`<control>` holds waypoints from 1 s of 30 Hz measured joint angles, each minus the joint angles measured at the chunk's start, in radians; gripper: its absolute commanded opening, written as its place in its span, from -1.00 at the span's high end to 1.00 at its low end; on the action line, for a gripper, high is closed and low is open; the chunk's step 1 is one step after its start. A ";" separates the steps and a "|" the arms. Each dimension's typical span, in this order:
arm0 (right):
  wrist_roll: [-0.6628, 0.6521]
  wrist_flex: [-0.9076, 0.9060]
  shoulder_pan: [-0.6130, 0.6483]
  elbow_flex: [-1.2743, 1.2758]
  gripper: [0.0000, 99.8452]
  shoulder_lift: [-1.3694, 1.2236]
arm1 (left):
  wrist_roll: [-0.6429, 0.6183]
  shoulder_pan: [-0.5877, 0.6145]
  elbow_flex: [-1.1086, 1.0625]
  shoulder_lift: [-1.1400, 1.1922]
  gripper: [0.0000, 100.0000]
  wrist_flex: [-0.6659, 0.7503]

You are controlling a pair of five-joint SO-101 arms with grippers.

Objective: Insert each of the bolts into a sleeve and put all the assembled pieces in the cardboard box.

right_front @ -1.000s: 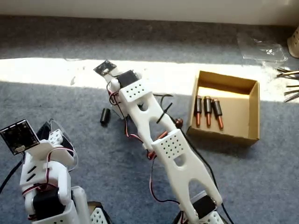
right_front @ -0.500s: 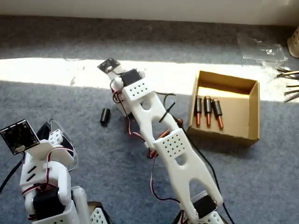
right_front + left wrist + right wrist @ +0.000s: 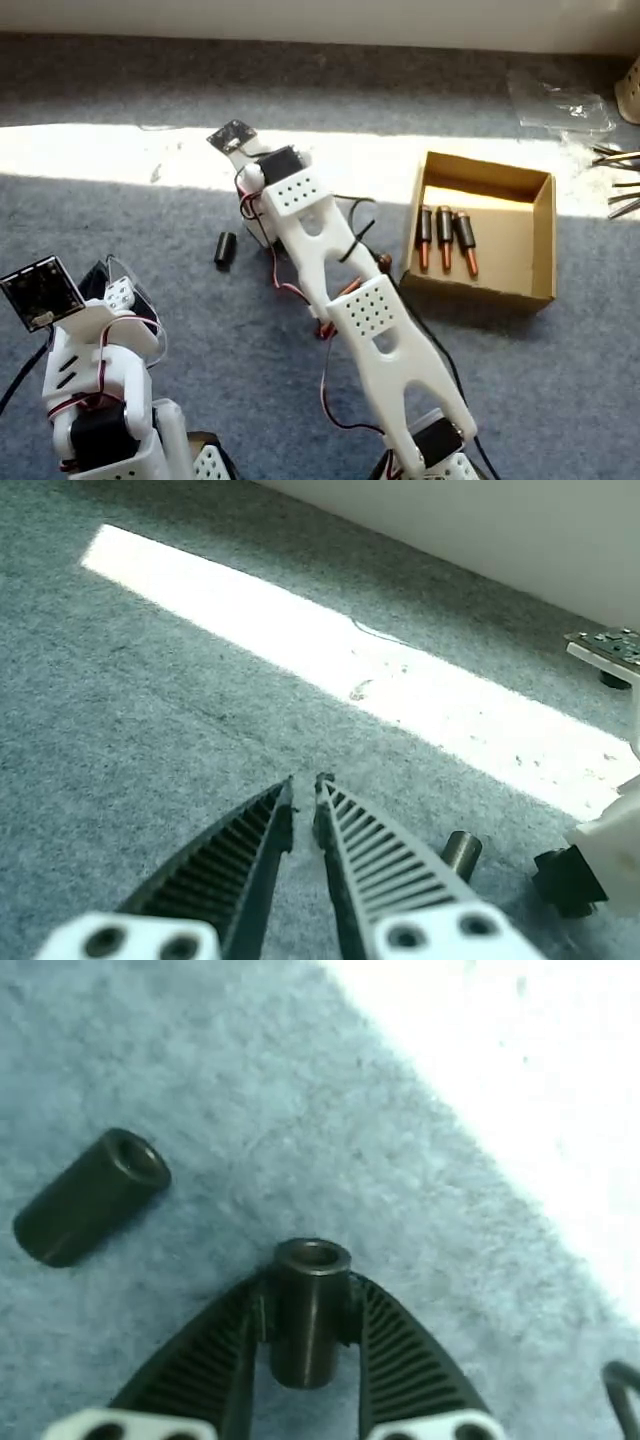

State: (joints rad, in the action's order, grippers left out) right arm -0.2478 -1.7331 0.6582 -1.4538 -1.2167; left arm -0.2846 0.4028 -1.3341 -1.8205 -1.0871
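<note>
Grey carpet (image 3: 560, 380) with a bright band of sun (image 3: 120, 150) across it. The right claw (image 3: 308, 1285) is clamped on a black sleeve (image 3: 305, 1320). The sleeve's long axis runs along the fingers, open mouth visible to the wrist camera. A second sleeve (image 3: 224, 248) lies on its side just beside that claw, much nearer to it than to the left claw (image 3: 303, 792), which is pinched together and empty. Three finished pieces (image 3: 444, 240) lie in the cardboard box (image 3: 478, 289).

Glaring sun band (image 3: 120, 150) across shaded carpet (image 3: 150, 290)
</note>
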 measured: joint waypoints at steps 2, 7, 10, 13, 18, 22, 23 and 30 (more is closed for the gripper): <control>0.000 -0.006 0.002 -0.074 0.99 0.000 | 0.000 0.000 0.000 0.000 0.88 0.000; 0.000 -0.009 0.002 -0.181 0.99 0.000 | 0.000 0.000 -0.029 0.002 0.88 0.005; 0.000 -0.011 0.002 -0.186 0.99 0.000 | 0.000 0.000 -0.061 0.002 0.88 0.048; 0.000 -0.011 0.002 -0.186 0.99 0.000 | 0.000 0.000 -0.077 0.008 0.88 0.072; 0.000 -0.011 0.002 -0.186 0.99 0.057 | 0.000 0.000 -0.077 0.005 0.88 0.074; 0.000 -0.011 0.000 -0.186 0.99 0.158 | 0.000 -0.061 -0.077 0.005 0.88 0.074; 0.000 -0.011 0.000 -0.186 0.99 0.183 | 0.000 -0.083 -0.077 0.005 0.88 0.074; 0.000 -0.014 0.000 -0.186 0.99 0.362 | 0.000 -0.121 -0.104 0.008 0.88 0.074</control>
State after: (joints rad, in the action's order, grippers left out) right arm -0.2478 -1.7469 0.6582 -1.6395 -0.8546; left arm -0.2846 0.2816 -1.4385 -1.8128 -1.0134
